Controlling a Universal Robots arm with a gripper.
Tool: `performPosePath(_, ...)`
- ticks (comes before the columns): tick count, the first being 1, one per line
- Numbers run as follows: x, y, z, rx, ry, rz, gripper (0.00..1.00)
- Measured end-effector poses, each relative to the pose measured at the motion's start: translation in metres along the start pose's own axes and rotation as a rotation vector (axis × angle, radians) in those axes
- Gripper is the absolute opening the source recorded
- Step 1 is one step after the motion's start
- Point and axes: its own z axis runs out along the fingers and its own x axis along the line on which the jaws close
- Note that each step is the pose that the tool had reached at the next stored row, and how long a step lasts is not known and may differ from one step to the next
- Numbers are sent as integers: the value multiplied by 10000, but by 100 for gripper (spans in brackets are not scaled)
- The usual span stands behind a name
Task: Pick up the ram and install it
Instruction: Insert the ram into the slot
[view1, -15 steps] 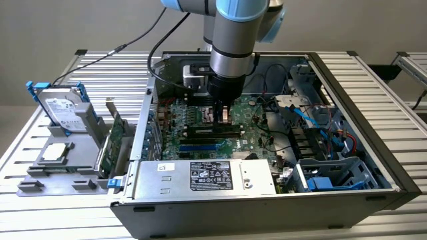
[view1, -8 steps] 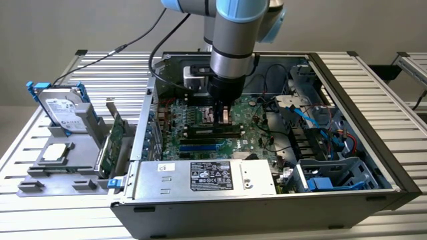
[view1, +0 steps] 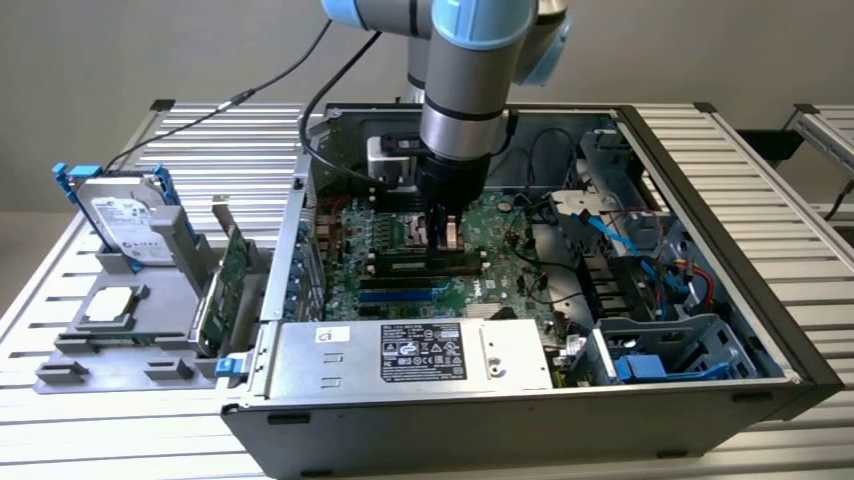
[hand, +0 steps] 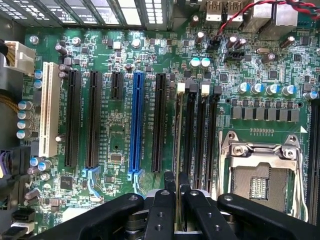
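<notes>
The pincer (hand: 177, 194) is almost closed, its 2 fingers (hand: 169, 182) clamping the ram (hand: 178, 135). The ram stands on edge along the outermost of 4 memory slots (hand: 201, 135), near the middle of the motherboard (hand: 115, 125), between a black expansion slot (hand: 159, 120) and the CPU socket (hand: 260, 175). Whether it is seated, I cannot tell.

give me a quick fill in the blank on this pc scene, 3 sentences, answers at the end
1. The gripper is shut on the ____, held edge-on at the memory slots of the motherboard.
2. In the wrist view, one long slot among the black ones is coloured ____.
3. The hard drive stands outside the computer case, on the exterior view's ____.
Missing words: ram; blue; left.
</notes>
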Motion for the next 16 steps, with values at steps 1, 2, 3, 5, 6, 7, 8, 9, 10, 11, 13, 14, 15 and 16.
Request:
performPosePath(1,-3,-1,6,0,18,-9,14)
performPosePath(2,-6,-1,11,-2,43,-18,14)
performPosePath(3,-9,-2,14,-3,63,-23,14)
performPosePath(5,-10,-1,13,-9,84,-26,14)
performPosePath(6,-9,1,12,-16,92,-24,15)
performPosePath(7,-9,2,10,-18,93,-23,15)
performPosePath(8,-10,2,5,-21,92,-23,21)
performPosePath(9,-10,2,-7,-30,91,-25,27)
performPosePath(10,-9,2,-23,-42,91,-28,33)
performPosePath(11,-8,4,-44,-58,91,-28,33)
performPosePath(13,-7,8,-99,-90,88,-30,39)
performPosePath(14,-5,11,-133,-104,89,-31,45)
performPosePath(15,-4,14,-171,-113,87,-31,45)
performPosePath(16,-3,18,-216,-122,89,-31,45)
